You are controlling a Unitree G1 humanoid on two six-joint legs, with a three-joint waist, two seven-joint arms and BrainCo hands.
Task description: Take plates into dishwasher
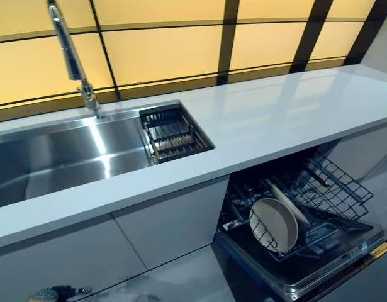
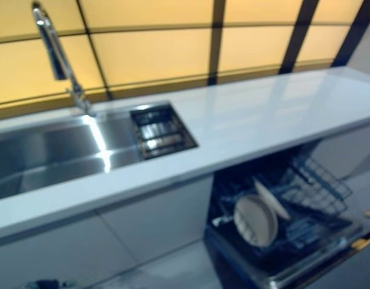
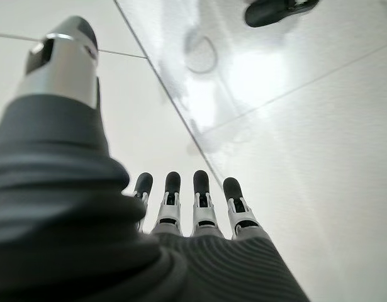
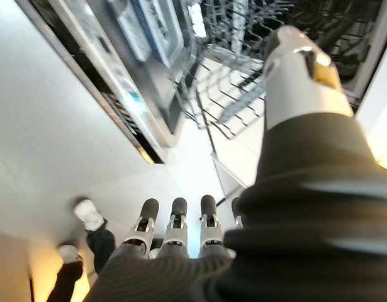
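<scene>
Two beige plates stand on edge in the dishwasher's pulled-out lower rack: a round one at the front and a tilted one right behind it. My left hand hangs low over the floor with straight fingers and holds nothing. My right hand also hangs with straight fingers and is empty, beside the open dishwasher door and below the wire rack. No plate lies on the white counter.
A steel sink with a tall faucet is set in the counter at the left, with a dark wire basket at its right end. White cabinet doors sit under it. A person's shoes show on the floor.
</scene>
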